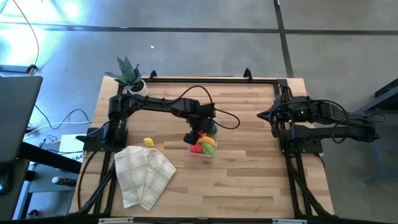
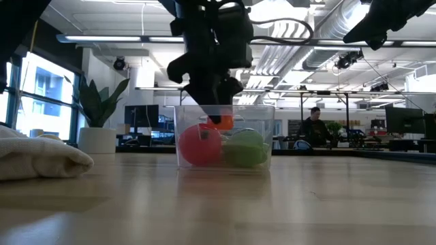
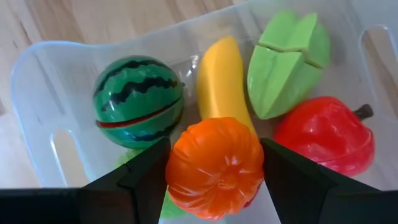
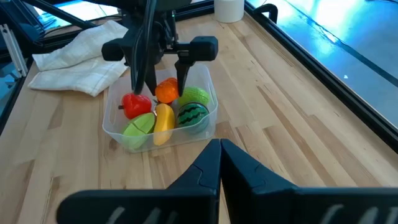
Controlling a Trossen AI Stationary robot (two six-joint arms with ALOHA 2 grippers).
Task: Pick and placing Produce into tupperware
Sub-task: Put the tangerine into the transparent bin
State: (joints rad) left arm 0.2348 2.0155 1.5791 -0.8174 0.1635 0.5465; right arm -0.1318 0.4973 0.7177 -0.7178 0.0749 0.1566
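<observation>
Left jaws (image 3: 214, 180) grasp an orange toy (image 3: 215, 167) just above the tupperware (image 1: 211, 151), which already holds watermelon, banana, green and red pieces; one yellow piece (image 1: 148, 142) remains on the surface (image 1: 249, 180); right jaws (image 4: 219, 163) clenched, parked aside.

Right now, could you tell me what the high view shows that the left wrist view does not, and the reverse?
Only the high view shows the yellow piece lying loose on the table beside the checked cloth, the potted plant, and the right gripper waiting at the right side.

Only the left wrist view shows the tub's contents clearly: striped watermelon, banana, light green piece, red piece.

Both show the left gripper holding the orange piece over the tupperware.
</observation>
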